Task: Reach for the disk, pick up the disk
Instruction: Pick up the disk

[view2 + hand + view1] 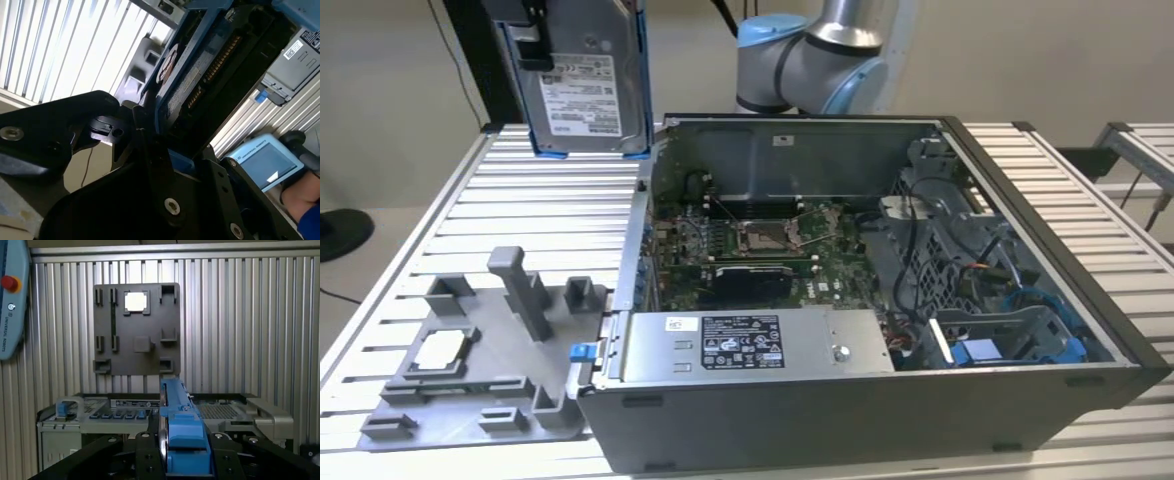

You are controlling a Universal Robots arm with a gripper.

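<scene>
The disk (584, 88), silver with a white label and a bright blue frame, hangs upright in the air above the far corner of the slatted table at the exterior view's left. My gripper (524, 42) is shut on its upper part. In the first wrist view the disk's blue edge (179, 430) runs between my black fingers (147, 455), with my gripper (182, 452) clamped on both sides. In the second wrist view the disk (200, 75) shows its blue frame and connector edge, rising out of my gripper (165, 150).
An open computer case (1047, 300) with its motherboard stands mid-table, a long grey box (740, 343) along its near side. A grey fixture plate (480, 345) with a small silver chip (438, 348) lies at the exterior view's left. A teach pendant (260, 160) and a person's arm (300, 197) are nearby.
</scene>
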